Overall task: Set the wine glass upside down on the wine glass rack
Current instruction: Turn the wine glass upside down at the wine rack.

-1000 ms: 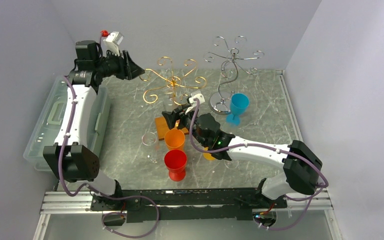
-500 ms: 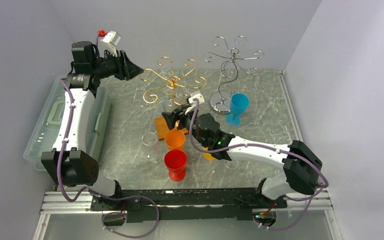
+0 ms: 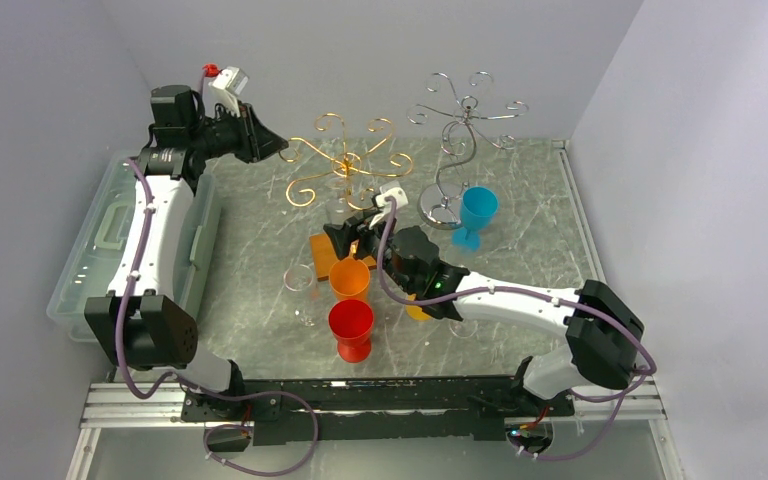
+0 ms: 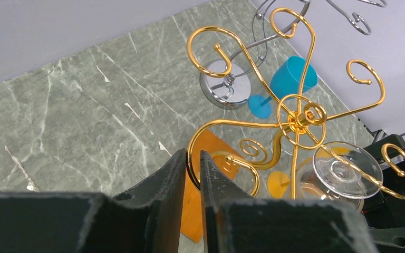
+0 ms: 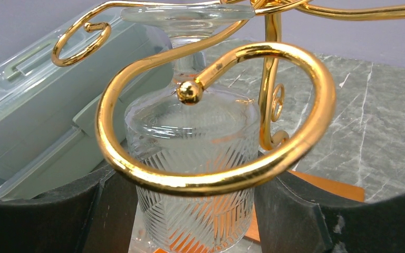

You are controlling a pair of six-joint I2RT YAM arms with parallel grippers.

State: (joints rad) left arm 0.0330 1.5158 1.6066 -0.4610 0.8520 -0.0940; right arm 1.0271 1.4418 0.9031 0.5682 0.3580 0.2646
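The clear wine glass (image 5: 195, 153) hangs upside down, its foot resting on a curl of the gold rack (image 5: 319, 113). My right gripper (image 5: 190, 184) is shut on its ribbed bowl, one pad on each side. In the top view the glass (image 3: 337, 209) sits under the front of the gold rack (image 3: 345, 160), with the right gripper (image 3: 347, 232) below it. My left gripper (image 4: 192, 166) is shut on a curved arm of the gold rack (image 4: 295, 118) at the rack's left edge; it also shows in the top view (image 3: 278, 150). The glass's foot shows in the left wrist view (image 4: 343, 169).
A silver rack (image 3: 460, 130) stands at the back right with a blue glass (image 3: 477, 212) by its base. An orange cup (image 3: 349, 277), a red cup (image 3: 351, 328), a clear glass (image 3: 298, 280) and a wooden board (image 3: 322, 258) lie in front. A plastic bin (image 3: 100, 240) is at the left.
My left gripper has closed on the gold rack. The right arm and the glass have not visibly moved.
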